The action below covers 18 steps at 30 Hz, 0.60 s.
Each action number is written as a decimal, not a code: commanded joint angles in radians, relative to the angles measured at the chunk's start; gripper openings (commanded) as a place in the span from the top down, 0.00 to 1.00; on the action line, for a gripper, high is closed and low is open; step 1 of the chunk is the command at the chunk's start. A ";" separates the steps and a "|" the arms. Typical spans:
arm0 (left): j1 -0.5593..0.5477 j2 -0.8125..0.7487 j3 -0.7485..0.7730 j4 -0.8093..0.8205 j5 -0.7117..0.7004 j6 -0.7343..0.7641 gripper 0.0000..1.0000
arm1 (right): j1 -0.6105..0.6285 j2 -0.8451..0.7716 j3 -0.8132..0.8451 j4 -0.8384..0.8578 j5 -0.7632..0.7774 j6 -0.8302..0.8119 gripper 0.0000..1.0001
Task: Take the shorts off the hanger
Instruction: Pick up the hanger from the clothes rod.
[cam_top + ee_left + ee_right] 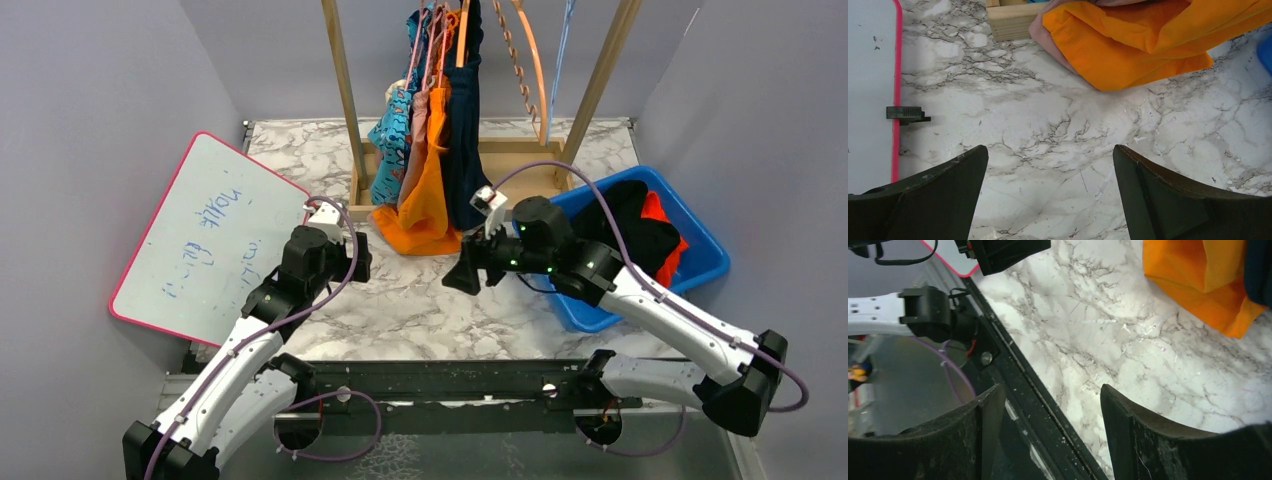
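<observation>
Several shorts hang on hangers from a wooden rack [345, 100]: blue cartoon-print shorts [390, 150], dusty pink shorts [417, 150], bright orange shorts [430, 200] whose hem rests on the table, and dark navy shorts [465, 140]. Black shorts [630, 225] and red-orange shorts [665, 240] lie in the blue bin [700, 265]. My left gripper [361, 260] [1050, 155] is open and empty, low over the marble, left of the orange shorts [1148, 45]. Just below the navy shorts [1260, 270], my right gripper [1053, 392] [466, 275] is open and empty too.
A pink-edged whiteboard [205, 235] leans at the left. Empty hangers [535, 70] hang on the rack's right side. The rack's wooden base [1008, 20] sits behind the orange fabric. A black rail [1018, 375] runs along the table's near edge.
</observation>
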 commanded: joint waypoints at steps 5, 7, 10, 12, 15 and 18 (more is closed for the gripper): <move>-0.005 -0.026 0.024 0.010 -0.064 -0.009 0.02 | 0.215 0.092 0.177 -0.025 0.646 -0.039 0.29; -0.006 -0.031 0.024 0.010 -0.066 -0.009 0.02 | 0.216 0.109 0.192 0.014 0.736 -0.007 0.29; -0.005 -0.037 0.023 0.009 -0.071 -0.011 0.02 | 0.216 0.120 0.208 0.084 0.842 0.012 0.29; -0.005 -0.039 0.023 0.008 -0.073 -0.011 0.02 | 0.216 0.126 0.229 0.111 0.904 0.006 0.29; -0.005 -0.040 0.023 0.007 -0.073 -0.011 0.02 | 0.216 0.121 0.239 0.181 0.949 0.006 0.28; -0.006 -0.034 0.022 0.008 -0.069 -0.013 0.02 | 0.216 0.137 0.253 0.231 0.978 -0.031 0.28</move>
